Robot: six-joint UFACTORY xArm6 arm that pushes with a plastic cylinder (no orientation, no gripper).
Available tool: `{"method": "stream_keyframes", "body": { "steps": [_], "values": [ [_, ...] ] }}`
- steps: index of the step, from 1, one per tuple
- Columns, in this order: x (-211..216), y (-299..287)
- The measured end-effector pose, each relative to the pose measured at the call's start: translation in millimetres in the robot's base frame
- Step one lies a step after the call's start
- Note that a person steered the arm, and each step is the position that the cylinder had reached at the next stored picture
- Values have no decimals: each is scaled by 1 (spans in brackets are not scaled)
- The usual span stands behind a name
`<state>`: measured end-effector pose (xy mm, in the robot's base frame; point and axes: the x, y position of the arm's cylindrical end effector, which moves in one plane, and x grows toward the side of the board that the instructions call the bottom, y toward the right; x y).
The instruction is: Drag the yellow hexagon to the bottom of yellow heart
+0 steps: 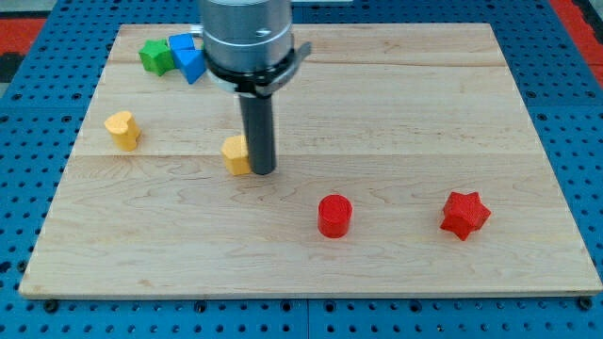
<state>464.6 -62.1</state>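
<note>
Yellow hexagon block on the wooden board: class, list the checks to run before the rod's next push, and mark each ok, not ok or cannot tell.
1. My tip sits against the yellow hexagon block, on the view's right side: ok.
2. Yellow heart block visible, towards the view's left: ok.
3. Hexagon already below the heart: not ok.
4. Path leftward free of blocks: ok.
5. Red cylinder and red star off the route: ok.
6. Firm contact: cannot tell.

A pale wooden board [396, 113] of long planks fills most of the view. Around it on every side runs a blue pegboard surface [575, 141] dotted with holes, evenly lit.
</note>
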Motion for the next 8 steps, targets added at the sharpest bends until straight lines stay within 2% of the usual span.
{"method": "stream_keyframes", "body": {
  "steps": [1, 3, 6, 8],
  "values": [
    [0, -31],
    [-37, -4],
    [-38, -109],
    [-39, -135]
  ]
}}
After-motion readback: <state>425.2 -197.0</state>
